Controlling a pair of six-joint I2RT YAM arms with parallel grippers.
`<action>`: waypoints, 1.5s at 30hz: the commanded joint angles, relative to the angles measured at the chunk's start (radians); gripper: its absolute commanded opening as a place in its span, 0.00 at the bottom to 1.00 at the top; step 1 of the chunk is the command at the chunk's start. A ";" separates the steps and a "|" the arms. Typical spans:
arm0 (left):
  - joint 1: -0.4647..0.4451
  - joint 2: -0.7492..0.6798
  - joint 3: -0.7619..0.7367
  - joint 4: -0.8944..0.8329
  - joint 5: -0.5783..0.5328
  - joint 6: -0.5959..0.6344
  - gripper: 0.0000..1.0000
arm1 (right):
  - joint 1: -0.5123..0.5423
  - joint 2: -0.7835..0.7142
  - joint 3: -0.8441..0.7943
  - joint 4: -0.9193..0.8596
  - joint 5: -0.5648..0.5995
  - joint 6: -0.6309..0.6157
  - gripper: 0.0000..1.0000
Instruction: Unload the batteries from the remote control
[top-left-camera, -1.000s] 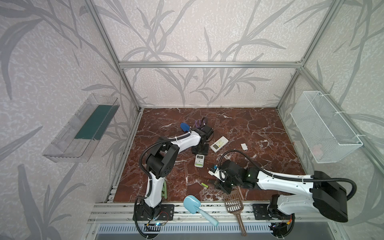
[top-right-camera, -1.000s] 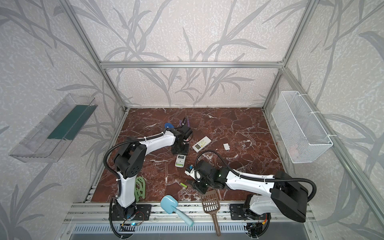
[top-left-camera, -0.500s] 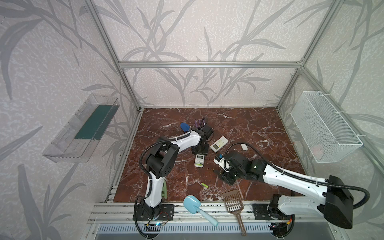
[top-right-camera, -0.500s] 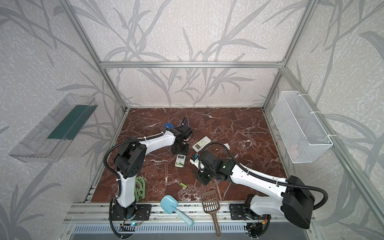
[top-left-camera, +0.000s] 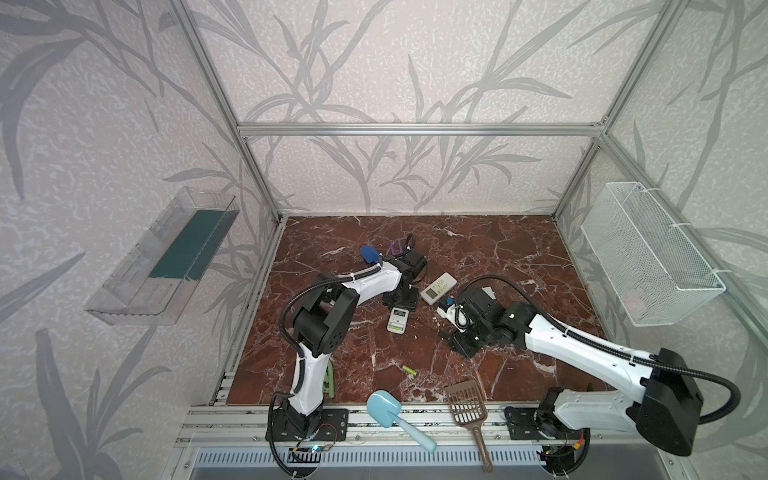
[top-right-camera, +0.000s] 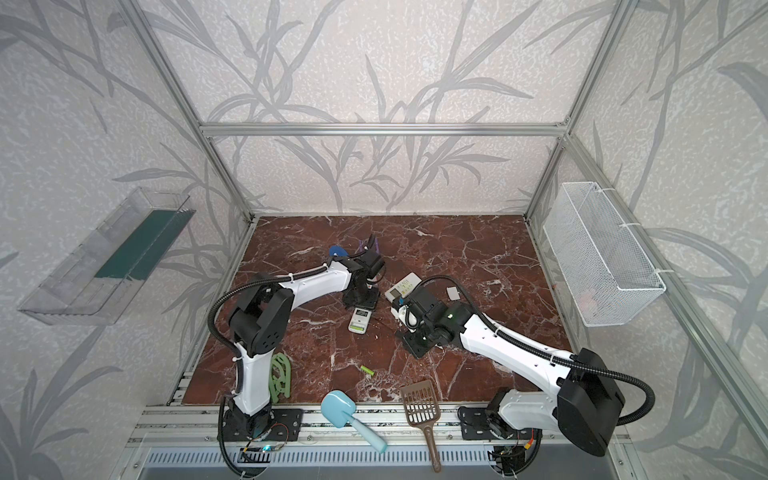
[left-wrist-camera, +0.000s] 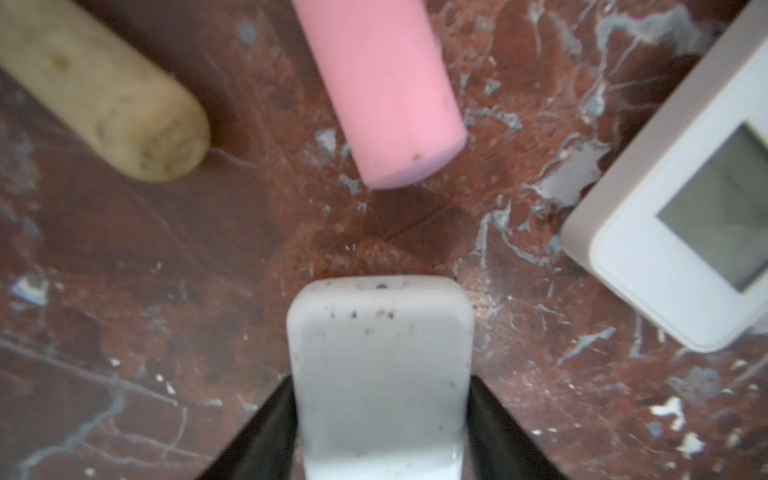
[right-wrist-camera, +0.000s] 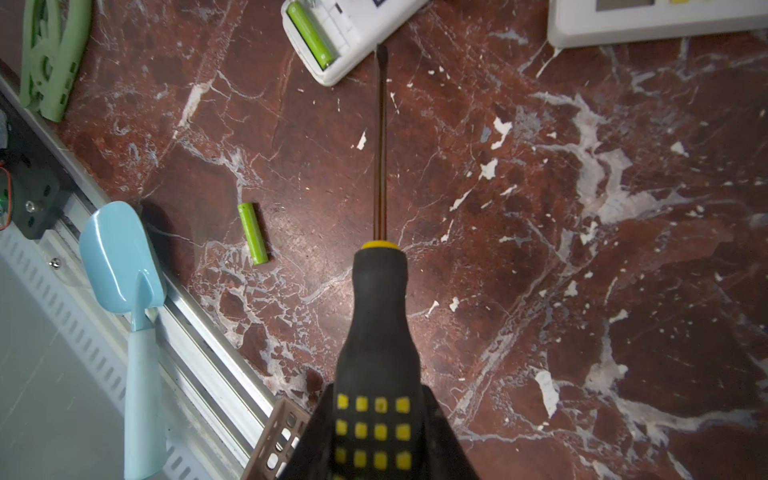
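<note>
Marble tabletop (top-left-camera: 478, 249): grips screwdriver (right-wrist-camera: 380, 291) in right gripper (right-wrist-camera: 378, 436), aims tip at seated battery (right-wrist-camera: 311, 34) just ahead, slightly off line, axis skewed to shaft. Straddles remote (top-left-camera: 397, 320) with left gripper (left-wrist-camera: 381, 386); hold unclear.

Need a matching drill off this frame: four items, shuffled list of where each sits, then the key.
Items
1. blue scoop
2. screwdriver
3. battery nearer the scoop
4. battery nearer the screwdriver's tip

Places
A. seated in the open remote
B. lying bare on the table
C. gripped in the right end effector
D. lying on the front rail

Pairs: 1-D, 2-C, 3-B, 4-A
</note>
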 joint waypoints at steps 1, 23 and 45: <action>0.011 0.021 0.011 -0.004 -0.046 0.004 0.80 | -0.015 0.015 0.027 -0.010 -0.008 -0.011 0.00; 0.084 -0.069 0.128 -0.051 -0.116 0.003 0.94 | 0.078 0.204 0.167 0.127 -0.106 -0.016 0.00; 0.181 -0.211 -0.003 -0.019 -0.150 0.011 0.99 | 0.182 0.381 0.322 -0.094 0.094 0.033 0.00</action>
